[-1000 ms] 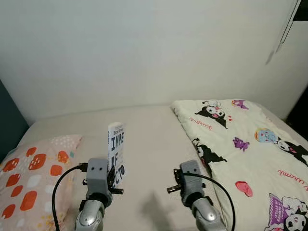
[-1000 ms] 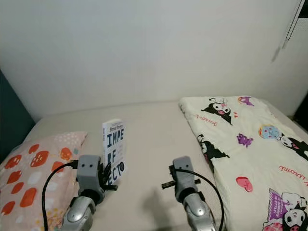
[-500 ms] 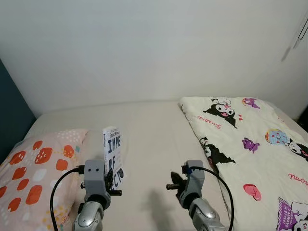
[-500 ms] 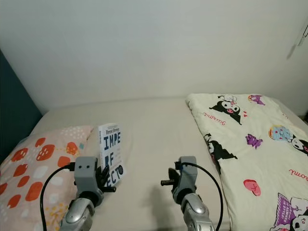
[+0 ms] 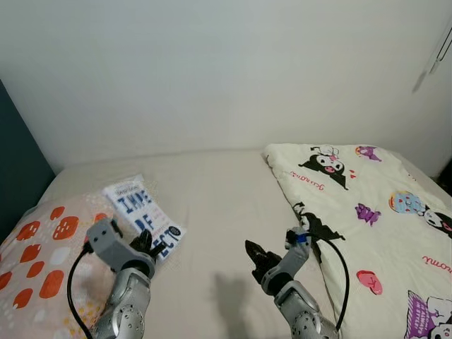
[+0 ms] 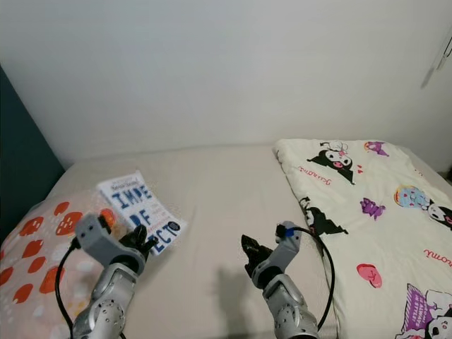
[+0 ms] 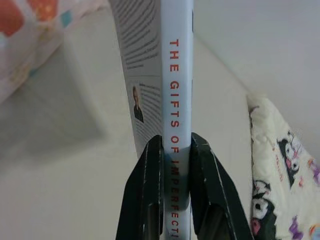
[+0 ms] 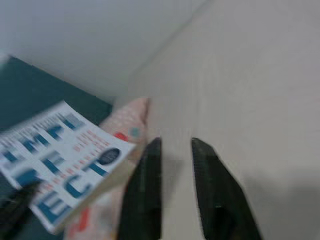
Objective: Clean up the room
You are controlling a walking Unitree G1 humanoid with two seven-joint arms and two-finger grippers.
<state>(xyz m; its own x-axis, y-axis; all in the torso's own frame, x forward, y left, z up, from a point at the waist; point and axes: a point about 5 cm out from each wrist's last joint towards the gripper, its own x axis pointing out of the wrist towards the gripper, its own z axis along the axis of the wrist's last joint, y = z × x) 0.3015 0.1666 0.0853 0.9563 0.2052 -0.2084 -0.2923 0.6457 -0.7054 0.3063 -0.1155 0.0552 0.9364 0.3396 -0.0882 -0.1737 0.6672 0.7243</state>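
Our left tool [image 7: 175, 150] clamps the tilted book [image 5: 143, 215] over the bed [image 5: 219, 198]; our right tool [image 8: 172, 150] hovers slightly parted, empty.

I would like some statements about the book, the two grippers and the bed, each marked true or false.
1. The left gripper is shut on the book. True.
2. The right gripper holds the book. False: its fingers hold nothing.
3. The cartoon-print blanket lies on the robot's right. True.
4. The pillow is plain white. False: it has orange and red patches.
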